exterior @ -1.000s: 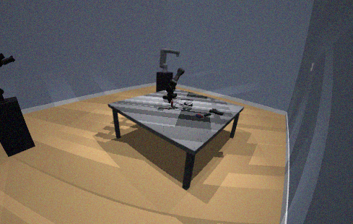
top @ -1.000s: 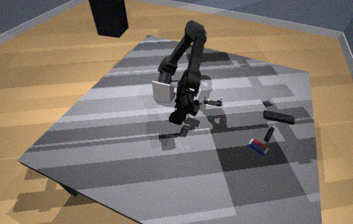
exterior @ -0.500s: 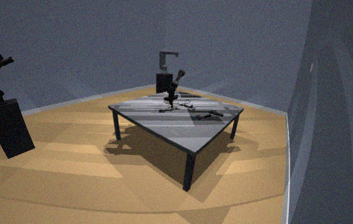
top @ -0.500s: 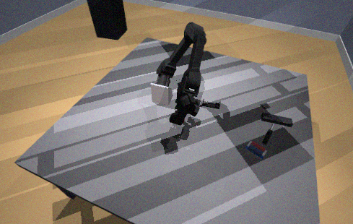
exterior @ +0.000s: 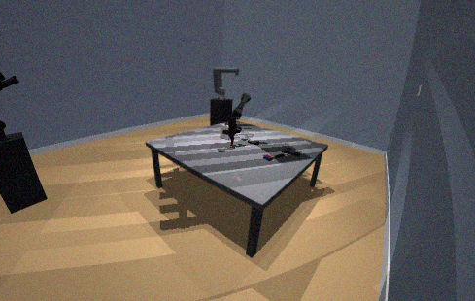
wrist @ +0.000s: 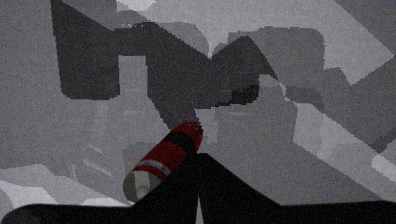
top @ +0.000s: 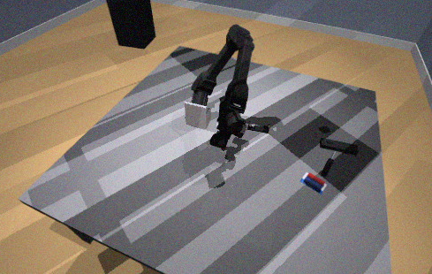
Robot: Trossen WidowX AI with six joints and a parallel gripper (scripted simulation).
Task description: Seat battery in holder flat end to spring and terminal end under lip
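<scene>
- battery (wrist: 162, 160): red-banded cylinder, just left of the fingertips, not between them. Judged light, rigid, smooth and liable to roll; take it across the mid-body.
- gripper (wrist: 198, 159): jaws pressed together, holding nothing.

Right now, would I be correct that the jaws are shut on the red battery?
Not quite: the jaws are shut, but on nothing. The red battery lies just beside them, outside the grip, as the wrist view shows.
</scene>
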